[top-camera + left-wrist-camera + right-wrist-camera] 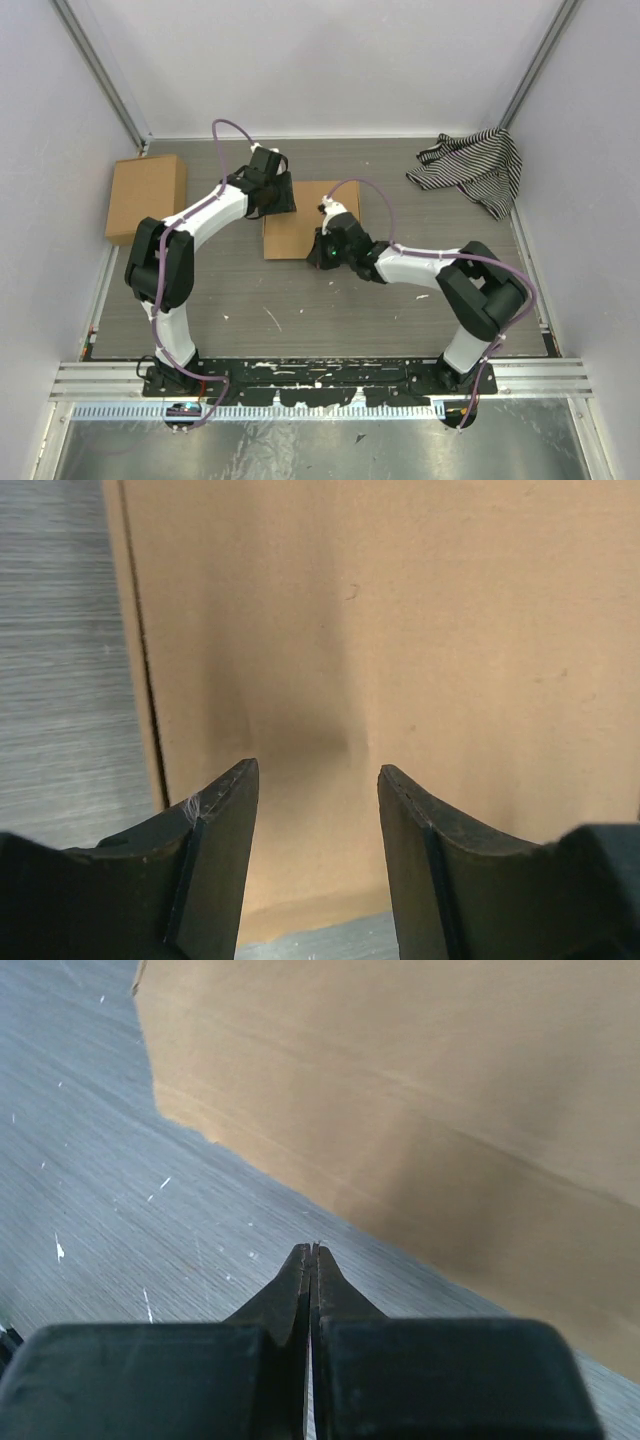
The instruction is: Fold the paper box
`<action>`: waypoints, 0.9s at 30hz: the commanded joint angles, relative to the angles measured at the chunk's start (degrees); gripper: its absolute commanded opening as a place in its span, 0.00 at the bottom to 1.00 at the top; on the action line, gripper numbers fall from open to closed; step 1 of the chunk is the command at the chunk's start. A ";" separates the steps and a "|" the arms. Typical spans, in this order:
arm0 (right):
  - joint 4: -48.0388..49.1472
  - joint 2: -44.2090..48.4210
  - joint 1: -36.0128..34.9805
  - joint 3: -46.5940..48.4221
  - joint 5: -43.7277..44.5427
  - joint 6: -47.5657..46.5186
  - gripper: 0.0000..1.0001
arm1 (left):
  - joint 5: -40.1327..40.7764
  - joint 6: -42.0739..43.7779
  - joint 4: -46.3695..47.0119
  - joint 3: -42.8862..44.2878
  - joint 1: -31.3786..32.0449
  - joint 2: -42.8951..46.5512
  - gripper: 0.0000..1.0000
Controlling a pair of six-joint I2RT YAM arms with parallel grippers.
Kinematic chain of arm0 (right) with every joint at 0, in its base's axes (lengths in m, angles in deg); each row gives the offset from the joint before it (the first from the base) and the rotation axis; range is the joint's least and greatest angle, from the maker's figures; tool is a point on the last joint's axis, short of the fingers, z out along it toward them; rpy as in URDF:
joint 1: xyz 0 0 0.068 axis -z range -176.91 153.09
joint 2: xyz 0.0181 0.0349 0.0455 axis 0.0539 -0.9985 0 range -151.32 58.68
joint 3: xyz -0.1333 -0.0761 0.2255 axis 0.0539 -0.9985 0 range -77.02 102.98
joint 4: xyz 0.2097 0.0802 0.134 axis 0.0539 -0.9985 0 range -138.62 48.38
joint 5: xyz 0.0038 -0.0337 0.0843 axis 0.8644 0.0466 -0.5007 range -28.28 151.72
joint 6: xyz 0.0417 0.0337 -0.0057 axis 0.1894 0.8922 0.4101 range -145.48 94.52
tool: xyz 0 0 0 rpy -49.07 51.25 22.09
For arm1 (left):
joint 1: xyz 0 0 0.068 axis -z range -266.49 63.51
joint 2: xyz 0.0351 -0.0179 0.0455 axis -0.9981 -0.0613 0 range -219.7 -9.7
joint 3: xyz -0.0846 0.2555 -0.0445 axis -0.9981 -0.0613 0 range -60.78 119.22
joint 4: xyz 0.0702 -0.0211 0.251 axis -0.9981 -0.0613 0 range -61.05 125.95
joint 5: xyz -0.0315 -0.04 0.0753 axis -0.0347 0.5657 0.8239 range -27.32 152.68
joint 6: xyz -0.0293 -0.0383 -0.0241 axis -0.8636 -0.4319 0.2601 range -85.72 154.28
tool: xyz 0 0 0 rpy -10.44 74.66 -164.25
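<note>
At the upper left of the overhead view a cardboard box (145,197) sits against the left wall. Its top is shut, so what is inside cannot be seen. Right of it, in the upper middle of the frame, the left gripper (318,772) hangs over the upper left corner of the paper box (295,232). Its fingers (225,830) are spread with nothing between them, only the flat brown lid below. The paper box lies on the table (300,300) with its lid down and its inside hidden. At the box's lower right edge the right gripper (312,1250) is pinched closed on nothing, its tips low over the table just beside the box's side wall. A striped cloth (470,165) lies crumpled in the upper right corner.
</note>
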State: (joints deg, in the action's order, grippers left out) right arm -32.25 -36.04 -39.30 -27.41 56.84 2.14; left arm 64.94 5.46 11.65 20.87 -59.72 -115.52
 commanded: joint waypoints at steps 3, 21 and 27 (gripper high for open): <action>11.20 -5.74 -3.81 4.72 -0.91 -1.50 0.02 | -5.28 -0.91 2.49 6.80 -0.27 -5.41 0.58; 38.55 -19.77 -4.00 3.30 19.19 1.51 0.01 | -12.93 0.69 -1.44 6.02 -0.42 -12.59 0.39; 41.40 -20.92 -3.93 0.77 27.27 2.04 0.01 | -16.18 3.03 -2.96 4.76 -0.57 -12.94 0.35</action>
State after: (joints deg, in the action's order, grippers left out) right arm 1.67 -56.56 -43.87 -25.49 74.00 4.00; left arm 53.07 6.45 13.91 27.95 -60.58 -125.61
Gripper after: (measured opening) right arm 0.029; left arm 0.359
